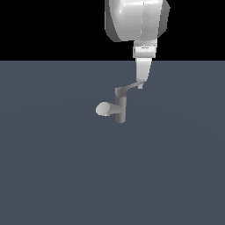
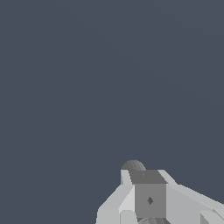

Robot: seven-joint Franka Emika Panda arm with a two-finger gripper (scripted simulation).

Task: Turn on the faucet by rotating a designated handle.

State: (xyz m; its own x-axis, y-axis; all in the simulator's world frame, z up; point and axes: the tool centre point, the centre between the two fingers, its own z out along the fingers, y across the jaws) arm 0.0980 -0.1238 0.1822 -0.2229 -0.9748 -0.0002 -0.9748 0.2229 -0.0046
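Note:
The small grey faucet [image 1: 120, 107] stands upright in the middle of the exterior view, its pale round-ended spout [image 1: 104, 109] pointing to that view's left. The handle [image 1: 130, 87], a thin light-grey lever, slants up from the post's top toward the exterior view's right. My gripper [image 1: 140, 83] hangs straight down from above, and its tips touch the lever's outer end. The fingers look pressed together, with nothing held between them. In the wrist view the gripper [image 2: 148, 177] fills the lower edge, and a rounded grey part of the faucet [image 2: 133, 165] peeks out just past it.
A flat dark blue-grey floor [image 1: 52, 167] spreads out around the faucet. The arm's large white wrist housing [image 1: 136, 19] hangs above the faucet at the top of the exterior view.

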